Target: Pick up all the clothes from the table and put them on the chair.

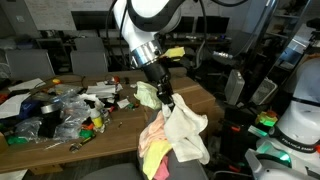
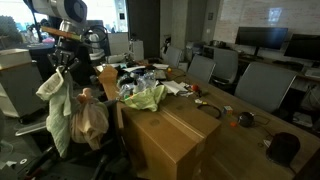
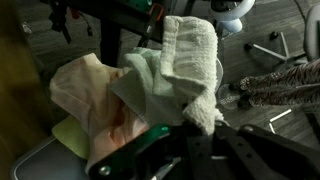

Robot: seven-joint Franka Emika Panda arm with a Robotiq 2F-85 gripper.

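My gripper (image 1: 167, 101) is shut on a white towel (image 1: 188, 130) that hangs down past the table's end, above the chair. In an exterior view the gripper (image 2: 58, 72) holds the towel (image 2: 55, 105) beside pink and yellow cloths (image 2: 92, 115) draped on the chair. In the wrist view the towel (image 3: 185, 65) is pinched between my fingers (image 3: 185, 125), with the pink cloth (image 3: 85, 90) below. A pale green cloth (image 2: 145, 97) still lies on the wooden table (image 2: 185, 135), also seen in an exterior view (image 1: 148, 94). The pink and yellow cloths (image 1: 155, 140) show under the towel.
Clutter of bags, tape and small items (image 1: 60, 105) covers the far part of the table. Office chairs (image 2: 255, 85) stand round it. A white robot base (image 1: 300, 120) stands nearby. A cable and small red object (image 2: 200, 100) lie on the table.
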